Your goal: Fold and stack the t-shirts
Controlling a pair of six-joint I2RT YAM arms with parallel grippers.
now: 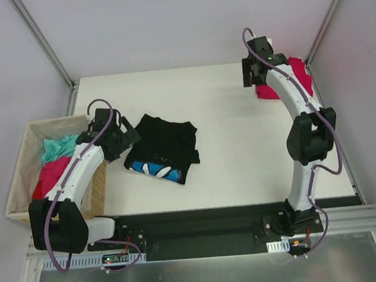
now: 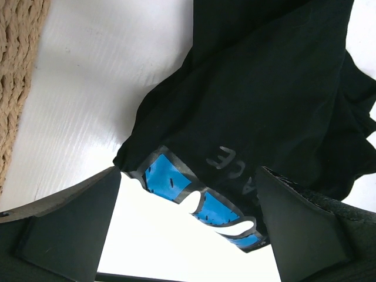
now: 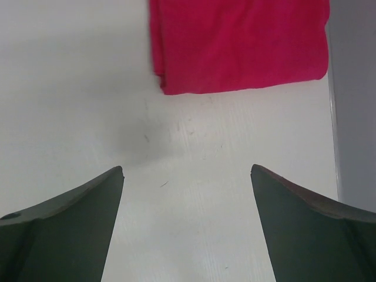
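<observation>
The black t-shirt (image 1: 163, 143) lies left of centre on the worktop (image 1: 245, 169), roughly doubled with its blue print (image 2: 164, 179) showing at the near edge, so it likely needs more folding; the left claw (image 2: 188, 170), spread and empty, sits just beside its left edge, placed to take a hem. The crimson t-shirt (image 1: 301, 74) lies neatly folded in the far right corner, a likely base for the stack, with the right claw (image 3: 187, 169) spread and empty just short of it.

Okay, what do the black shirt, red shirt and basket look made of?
Black shirt: soft matte cloth, judging by its limp folds. Red shirt: matte cloth too, folded flat. Basket: tan woven fibre, likely wicker; coarse braided weave shows.
</observation>
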